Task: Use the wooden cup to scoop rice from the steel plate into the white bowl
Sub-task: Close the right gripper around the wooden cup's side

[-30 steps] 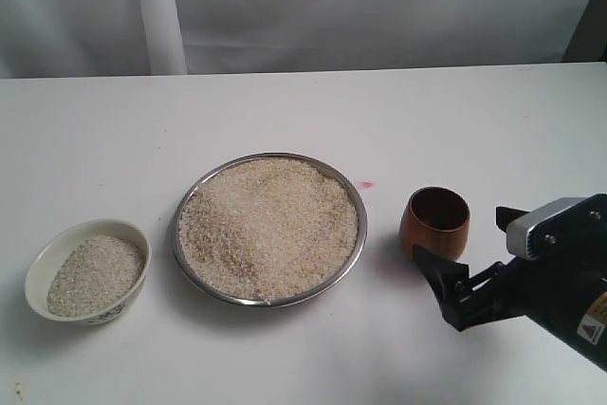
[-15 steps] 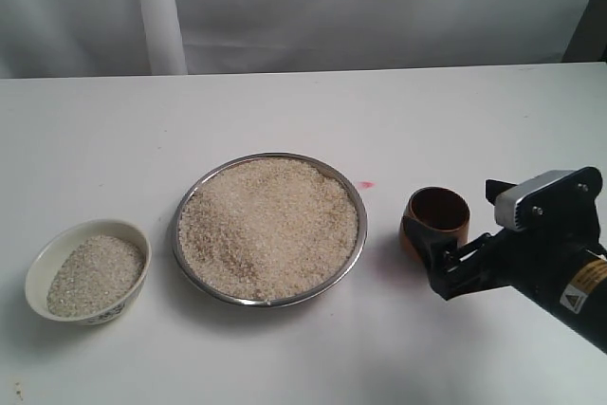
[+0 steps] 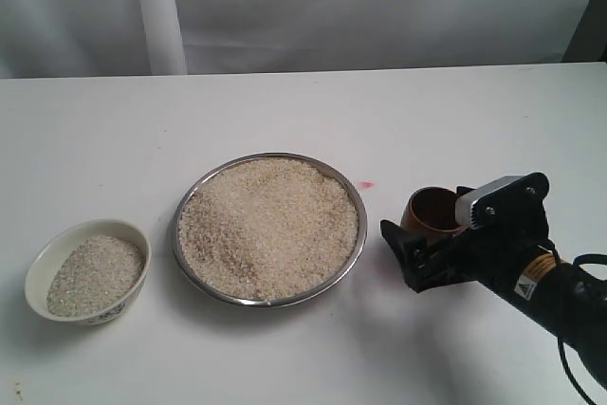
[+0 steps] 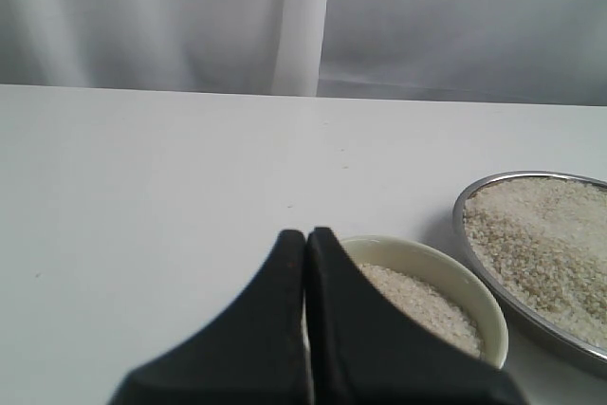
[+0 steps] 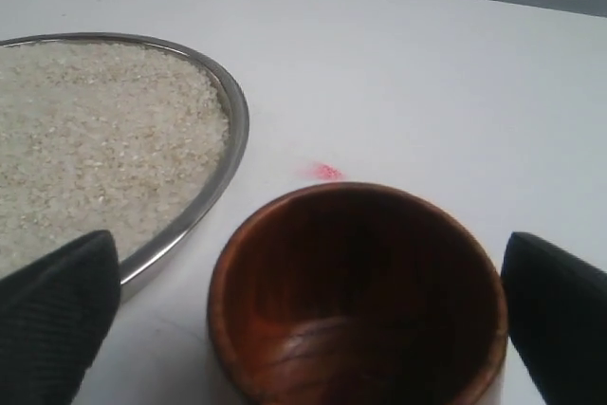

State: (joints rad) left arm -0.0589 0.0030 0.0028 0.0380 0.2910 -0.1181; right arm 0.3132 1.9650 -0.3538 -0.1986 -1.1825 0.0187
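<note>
White table (image 3: 285, 111) before a pale grey draped curtain (image 3: 379, 7)

A small pink mark (image 3: 367, 184) stains the white table (image 3: 303, 111)

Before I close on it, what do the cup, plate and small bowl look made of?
The cup: wood, it seems; reddish-brown, visible grain, polished sheen. The plate: metal, probably steel; thin shiny silver rim. The bowl: likely glazed ceramic; smooth cream-white, dark print low outside.

Blk fingers (image 3: 408, 249), grey bracket (image 3: 501, 198) w/ screws (image 3: 490, 211), warning sticker (image 3: 524, 287)
</note>
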